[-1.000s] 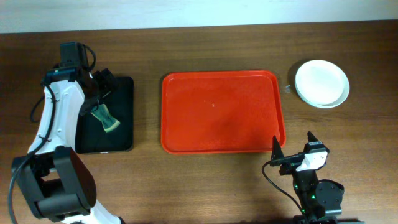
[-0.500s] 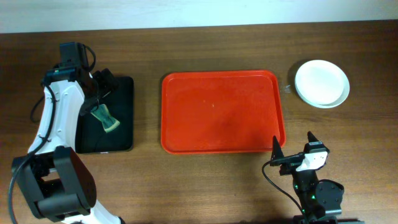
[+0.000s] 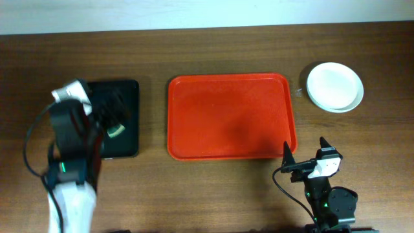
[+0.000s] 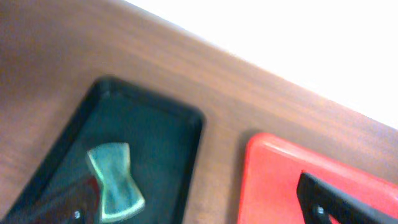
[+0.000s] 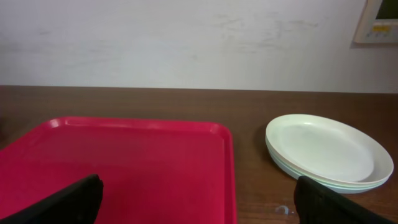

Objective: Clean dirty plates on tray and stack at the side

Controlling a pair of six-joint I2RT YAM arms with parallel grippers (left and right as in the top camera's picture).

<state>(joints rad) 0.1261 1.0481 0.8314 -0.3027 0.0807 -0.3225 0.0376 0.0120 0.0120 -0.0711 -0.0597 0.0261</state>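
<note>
My left gripper [image 4: 199,205] and right gripper [image 5: 198,202] were both spread wide, holding nothing, above the brown wooden table [image 3: 226,194]. The red tray [image 5: 124,155] lay ahead. Right of it, off the tray, the plates [image 5: 323,149] sat stacked. Farthest stood a white wall [image 5: 186,43].

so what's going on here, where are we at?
The red tray is bare, and the plates sit stacked on the table beside its far right corner. The green sponge lies in the black tray. The left gripper is open over it, holding nothing. The right gripper is open too, near the red tray's front right corner. Cleaning looks finished.
</note>
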